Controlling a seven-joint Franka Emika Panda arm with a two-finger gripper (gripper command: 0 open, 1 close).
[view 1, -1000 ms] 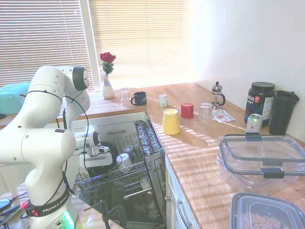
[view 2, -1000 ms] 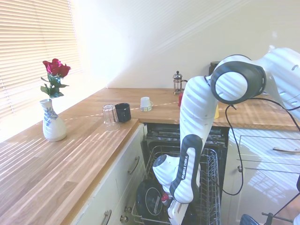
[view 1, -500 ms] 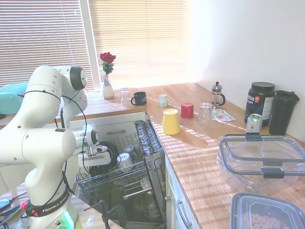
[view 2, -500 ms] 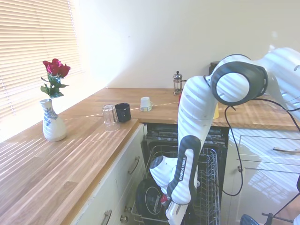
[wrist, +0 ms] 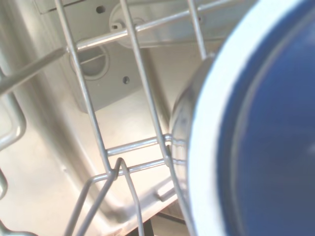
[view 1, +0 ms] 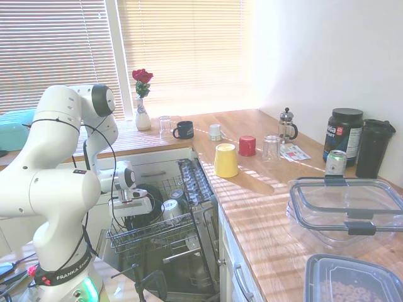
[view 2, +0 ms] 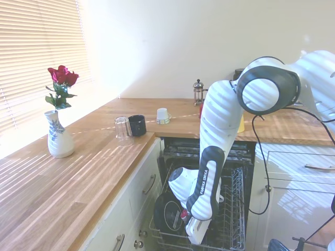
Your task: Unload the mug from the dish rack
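Note:
The grey wire dish rack (view 1: 160, 234) (view 2: 235, 209) stands pulled out of the dishwasher below the counter. A dark mug (view 1: 150, 202) (view 2: 168, 213) lies in its left part, its round base with a pale ring turned towards the second exterior camera; its handle is hidden. My gripper (view 1: 129, 215) (view 2: 194, 236) reaches down into the rack right against the mug. The mug and the rack wires hide how the gripper is set. In the wrist view the mug (wrist: 266, 128) fills one side as a dark blue disc with a white rim, beside rack wires (wrist: 93, 123).
A silvery cup (view 1: 170, 211) sits in the rack beside the mug. On the counter stand a dark mug (view 1: 184, 129) (view 2: 137, 125), a glass (view 1: 165, 126), a white cup (view 1: 215, 132), a yellow cup (view 1: 226, 160), a red cup (view 1: 247, 145) and a rose vase (view 1: 143, 116).
My hand has risen a little and shifted towards the dishwasher. The dark mug, the silvery cup and the rack's front edge have shifted the same way with it.

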